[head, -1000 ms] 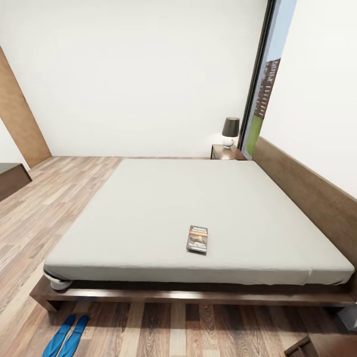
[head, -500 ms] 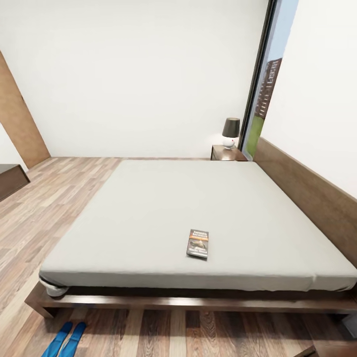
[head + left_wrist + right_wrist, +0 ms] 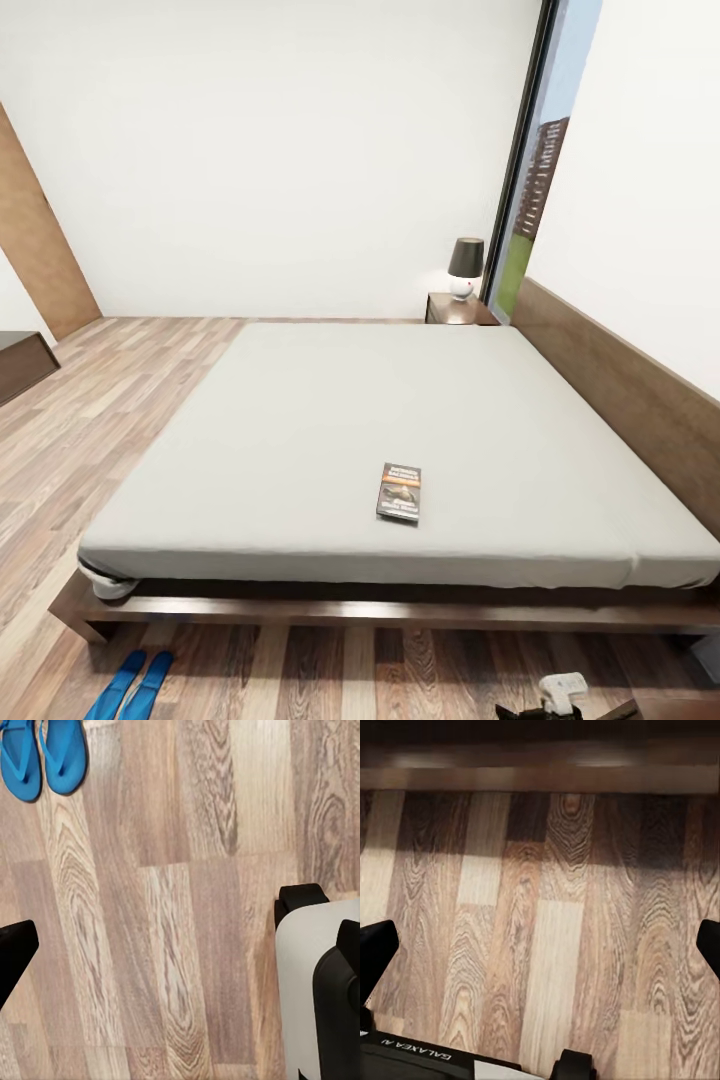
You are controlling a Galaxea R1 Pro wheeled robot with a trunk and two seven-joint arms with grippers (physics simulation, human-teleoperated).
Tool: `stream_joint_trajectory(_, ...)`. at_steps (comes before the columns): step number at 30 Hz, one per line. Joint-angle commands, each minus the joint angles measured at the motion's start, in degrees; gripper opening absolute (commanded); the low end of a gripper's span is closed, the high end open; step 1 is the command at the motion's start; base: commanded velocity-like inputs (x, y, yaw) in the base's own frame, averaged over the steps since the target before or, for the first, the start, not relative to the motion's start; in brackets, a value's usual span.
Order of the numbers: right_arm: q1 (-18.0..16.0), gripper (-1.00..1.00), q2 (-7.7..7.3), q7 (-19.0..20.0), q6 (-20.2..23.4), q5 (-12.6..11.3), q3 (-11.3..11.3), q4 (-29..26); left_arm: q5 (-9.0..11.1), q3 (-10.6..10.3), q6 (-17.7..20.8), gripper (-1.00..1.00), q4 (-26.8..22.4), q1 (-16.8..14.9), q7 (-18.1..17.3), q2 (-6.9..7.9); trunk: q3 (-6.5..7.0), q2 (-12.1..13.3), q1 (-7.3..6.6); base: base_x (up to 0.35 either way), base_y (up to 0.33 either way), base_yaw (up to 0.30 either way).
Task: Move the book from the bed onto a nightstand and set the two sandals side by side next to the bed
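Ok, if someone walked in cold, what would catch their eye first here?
The large low bed with dark wooden frame and pale-grey mattress dominates the head view. A small dark paperback with an orange band lies near its front edge. On the wood floor by the bed's front left corner, two bright blue flip-flops sit side by side.

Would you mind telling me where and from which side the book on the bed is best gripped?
The book lies flat on the bed near its front edge. Probably best to come from above and pinch across its narrow width at the long edges, since the thin cover offers little else to hold.
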Motion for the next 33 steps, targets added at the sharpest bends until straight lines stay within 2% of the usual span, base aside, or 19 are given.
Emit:
stream_joint_trajectory(1, 0.01, 1.0, 0.05, 0.46, 0.22, 0.21, -0.38, -0.12, 0.59, -0.49, -0.17, 1.0, 0.03, -0.03, -0.08, 0.02, -0.05, -0.03, 0.0, 0.003, 0.0, 0.0)
stream_joint_trajectory(4, 3.14, 1.0, 0.08, 1.64, 2.43, 0.07, -0.52, -6.74, 0.59, -0.49, -0.17, 1.0, 0.03, -0.04, -0.09, 0.02, -0.05, -0.03, 0.0, 0.002, 0.0, 0.0)
stream_joint_trajectory(12, 9.43, 1.0, 0.17, 3.04, 11.96, -0.1, -0.63, -24.57, 0.59, -0.49, -0.16, 1.0, 0.03, -0.04, -0.08, 0.03, -0.05, -0.03, 0.0, 0.0, 0.0, 0.0)
stream_joint_trajectory(13, 9.43, 1.0, 0.17, 3.04, 11.96, -0.1, -0.63, -24.57, 0.59, -0.49, -0.16, 1.0, 0.03, -0.04, -0.08, 0.03, -0.05, -0.03, 0.0, 0.0, 0.0, 0.0)
stream_joint_trajectory(16, 11.45, 1.0, 0.19, 3.28, 15.21, -0.12, -0.61, -29.94, 0.59, -0.49, -0.16, 1.0, 0.03, -0.04, -0.08, 0.03, -0.05, -0.03, 0.0, 0.0, 0.0, 0.0)
stream_joint_trajectory(17, 11.45, 1.0, 0.19, 3.28, 15.21, -0.12, -0.61, -29.94, 0.59, -0.49, -0.16, 1.0, 0.03, -0.04, -0.08, 0.03, -0.05, -0.03, 0.0, 0.0, 0.0, 0.0)
stream_joint_trajectory(20, 12.9, 1.0, 0.31, 3.82, 17.39, -0.15, -0.63, -34.43, 0.59, -0.49, -0.16, 1.0, 0.03, -0.04, -0.09, 0.03, -0.05, -0.03, 0.0, 0.0, 0.0, 0.0)
stream_joint_trajectory(26, 14.77, 1.0, 1.16, 4.71, 19.76, -0.14, -0.69, -41.24, 0.59, -0.49, -0.16, 1.0, 0.03, -0.04, -0.09, 0.03, -0.05, -0.03, 0.0, 0.0, 0.0, 0.0)
stream_joint_trajectory(33, 15.94, 1.0, 1.8, 5.16, 28.6, -0.12, -1.49, -52.28, 0.59, -0.49, -0.16, 1.0, 0.03, -0.04, -0.09, 0.03, -0.05, -0.03, 0.0, 0.0, 0.0, 0.0)
